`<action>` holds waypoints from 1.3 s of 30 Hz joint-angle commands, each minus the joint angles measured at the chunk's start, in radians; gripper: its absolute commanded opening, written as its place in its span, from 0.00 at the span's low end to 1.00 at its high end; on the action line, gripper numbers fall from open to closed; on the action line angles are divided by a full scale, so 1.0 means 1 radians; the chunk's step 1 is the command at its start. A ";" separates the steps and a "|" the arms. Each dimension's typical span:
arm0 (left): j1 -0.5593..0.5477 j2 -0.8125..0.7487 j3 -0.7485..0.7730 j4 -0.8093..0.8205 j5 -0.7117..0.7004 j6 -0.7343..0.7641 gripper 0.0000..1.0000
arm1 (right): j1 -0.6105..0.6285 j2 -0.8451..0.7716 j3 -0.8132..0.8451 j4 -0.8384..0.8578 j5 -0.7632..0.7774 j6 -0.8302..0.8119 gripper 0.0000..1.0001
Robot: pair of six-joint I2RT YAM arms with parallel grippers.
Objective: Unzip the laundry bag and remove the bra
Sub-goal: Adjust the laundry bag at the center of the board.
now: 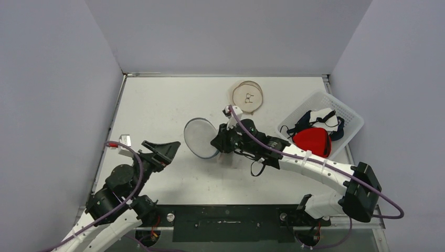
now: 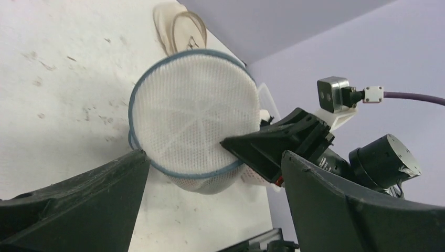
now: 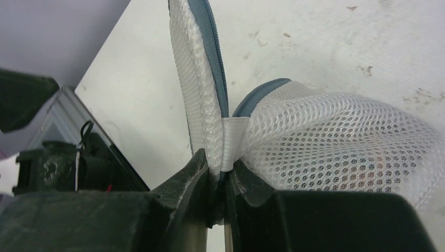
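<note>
top external, laundry bag (image 1: 201, 138) faces left, right jaws pinch it, left jaws wide

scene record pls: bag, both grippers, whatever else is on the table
bag: white mesh laundry bag, blue trim, round flap standing up from body
right gripper: shut on laundry bag's white seam tab
left gripper: open, beside bag, holding nothing
other: basket at right with red garment; beige round item behind bag
</note>
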 commanded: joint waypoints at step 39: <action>0.015 0.261 -0.229 0.272 0.306 0.169 0.87 | -0.156 -0.238 -0.225 -0.187 -0.129 -0.252 0.61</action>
